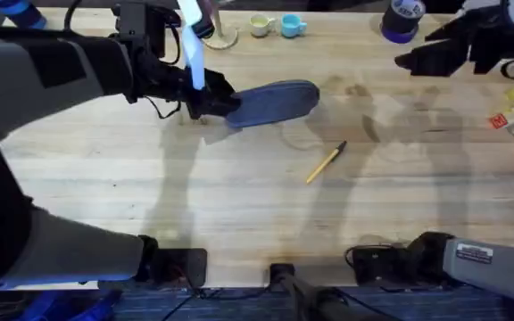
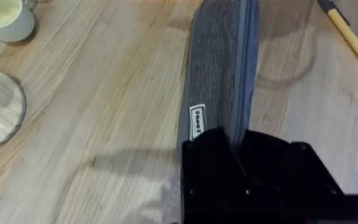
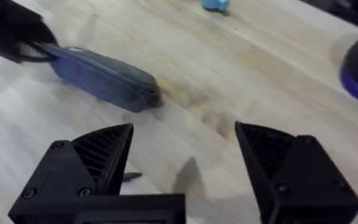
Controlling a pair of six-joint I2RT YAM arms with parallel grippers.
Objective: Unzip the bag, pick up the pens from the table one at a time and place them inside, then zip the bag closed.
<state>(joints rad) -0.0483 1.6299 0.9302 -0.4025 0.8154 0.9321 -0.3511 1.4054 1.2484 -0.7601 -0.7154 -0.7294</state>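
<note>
The bag (image 1: 275, 102), an oblong blue-grey fabric pouch with rounded ends, was seen held up over the table's (image 1: 239, 214) centre, clamped at its 9 o'clock end by the left gripper (image 1: 211, 103). A small white label (image 2: 197, 121) was sewn on; its writing could not be read. A yellow pen (image 1: 326, 162) lay at 5 o'clock from the bag. The right gripper (image 3: 185, 155) was spread wide, holding nothing

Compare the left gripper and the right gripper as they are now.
The left gripper is shut on one end of the bag; the right gripper is open and holds nothing. The left gripper is low over the table; the right gripper hangs higher above it, away from the bag. Both have black fingers.
</note>
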